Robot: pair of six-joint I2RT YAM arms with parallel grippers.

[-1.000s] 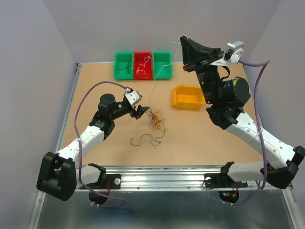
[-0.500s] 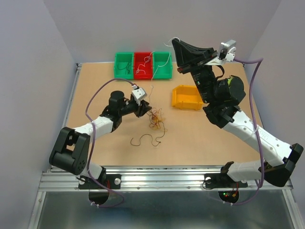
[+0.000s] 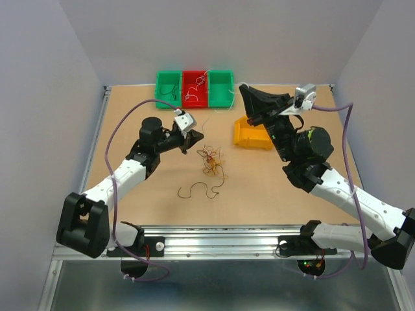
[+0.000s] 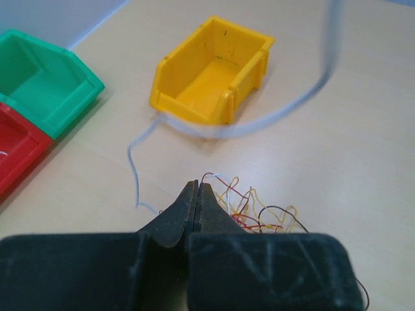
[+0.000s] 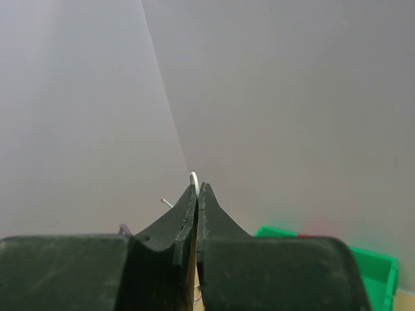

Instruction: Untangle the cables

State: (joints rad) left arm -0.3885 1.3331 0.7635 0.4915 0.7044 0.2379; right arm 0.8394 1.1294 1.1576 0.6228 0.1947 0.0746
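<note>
- The cables [image 3: 209,160] lie as a small red, yellow-orange and brown tangle in the middle of the tabletop [image 3: 272,188], where they lay a second ago.
- A dark brown wire [image 3: 198,190] runs out of the tangle and curls on the tabletop just in front of it and has not moved either.
- A white wire [image 4: 132,172] rises from beside the tangle. In the left wrist view it sweeps as a blurred arc in front of the yellow bin [image 4: 211,71].
- The left gripper [image 3: 196,135] sits just behind the tangle with its jaws pressed together. A second ago they stood apart and it was in about the same place.
- In the left wrist view the closed tips sit over the tangle's edge. Whether they pinch a strand cannot be told.
- The right gripper [image 3: 242,87] is clamped on the upper end of the white wire, which loops out at its tips in the right wrist view.
- That gripper has come down and to the left since a second ago and now hangs beside the right green bin [image 3: 220,87].
- A red bin [image 3: 195,89] and a left green bin [image 3: 168,87] stand in a row with it at the far edge. Thin wires lie in them.
</note>
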